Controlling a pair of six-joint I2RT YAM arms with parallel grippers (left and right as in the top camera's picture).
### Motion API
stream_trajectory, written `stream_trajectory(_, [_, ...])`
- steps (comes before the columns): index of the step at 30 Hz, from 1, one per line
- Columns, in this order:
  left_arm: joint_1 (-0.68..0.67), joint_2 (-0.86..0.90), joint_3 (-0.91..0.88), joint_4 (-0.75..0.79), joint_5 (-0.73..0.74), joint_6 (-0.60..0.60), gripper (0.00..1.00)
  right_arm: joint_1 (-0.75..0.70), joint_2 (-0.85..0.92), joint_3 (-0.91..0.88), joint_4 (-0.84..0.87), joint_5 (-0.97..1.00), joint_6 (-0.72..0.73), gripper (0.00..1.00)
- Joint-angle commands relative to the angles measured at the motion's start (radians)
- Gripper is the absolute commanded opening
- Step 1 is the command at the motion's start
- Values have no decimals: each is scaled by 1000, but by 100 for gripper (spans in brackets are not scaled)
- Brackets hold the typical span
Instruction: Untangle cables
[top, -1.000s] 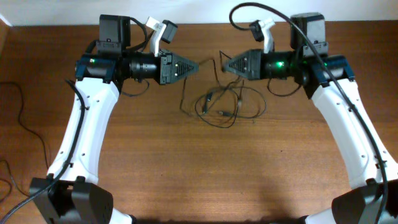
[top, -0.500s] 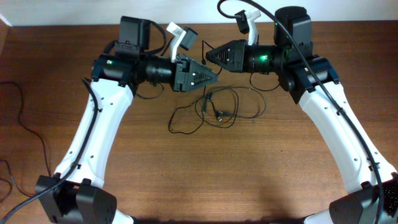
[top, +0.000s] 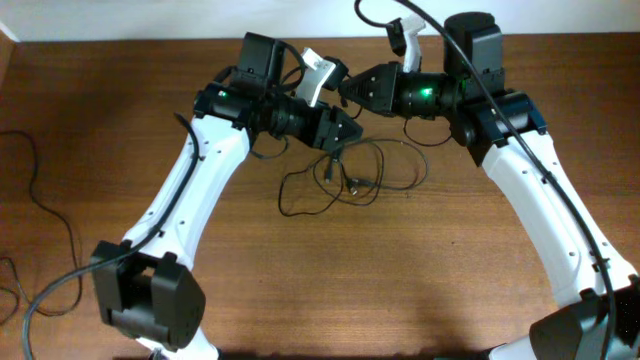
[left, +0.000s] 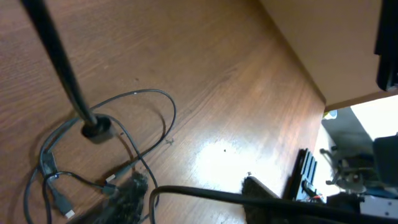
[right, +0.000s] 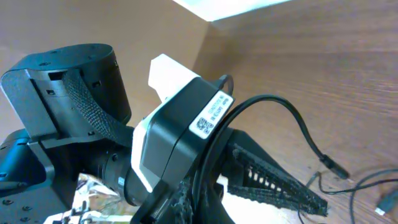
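Several thin black cables (top: 352, 178) are seen lying in loose overlapping loops on the brown table (top: 300, 290), around its middle, with small plug ends among them. Just beyond the loops the left gripper (top: 352, 128) is held above the wood; its jaws are parted about halfway. Farthest back, the right gripper (top: 345, 90) is closed, and one cord is gripped at its tips, arching away to a plug (right: 329, 164)

the thin black cables (top: 345, 176) lie on the brown wooden worktop (top: 300, 285), near its back. the left hand (top: 343, 130) is just behind them, the right hand (top: 347, 88) further back.
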Motion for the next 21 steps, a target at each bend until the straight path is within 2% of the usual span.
stream_trajectory(1, [-21, 87, -3, -10, -53, 16, 39, -5, -19, 17, 24, -48, 8, 4])
stream_trajectory(10, [-22, 95, -3, 2, -60, 16, 20, -133, -19, 17, 43, -188, 42, 4])
stream_trajectory(16, [-22, 95, -3, 7, -83, 16, 18, -214, -19, 17, 154, -307, 134, 4])
stream_trajectory(21, [-22, 95, -3, 7, -98, 16, 21, -264, -19, 17, 241, -356, 213, 4])
